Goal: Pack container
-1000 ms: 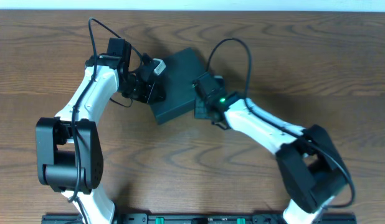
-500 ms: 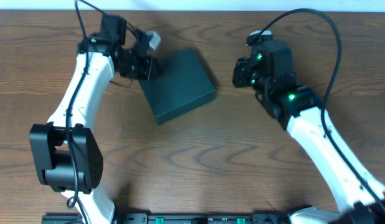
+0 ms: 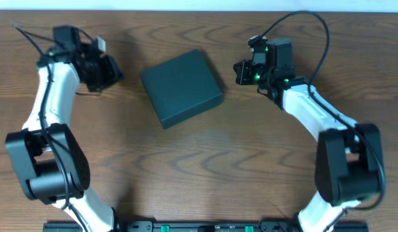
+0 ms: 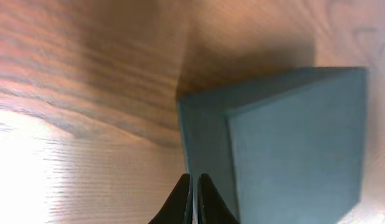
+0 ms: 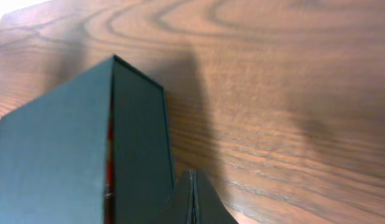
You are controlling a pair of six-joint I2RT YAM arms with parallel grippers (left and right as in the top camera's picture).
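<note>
Grey-green container (image 3: pixel 181 87) lay shut on the table (image 3: pixel 205 171), left claw (image 3: pixel 115 74) at its 9 o'clock, right claw (image 3: pixel 238 72) at its 3, both pressed together and empty; packing looked done, so the arms should just back away.

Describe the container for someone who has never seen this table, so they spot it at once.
Start with the brown wooden table; the left arm and right arm reach in from either side. Between them, touching neither, lies the container. It is the only box: flat, squarish, matte dark grey-green, lid closed, askew to the table's edges.
</note>
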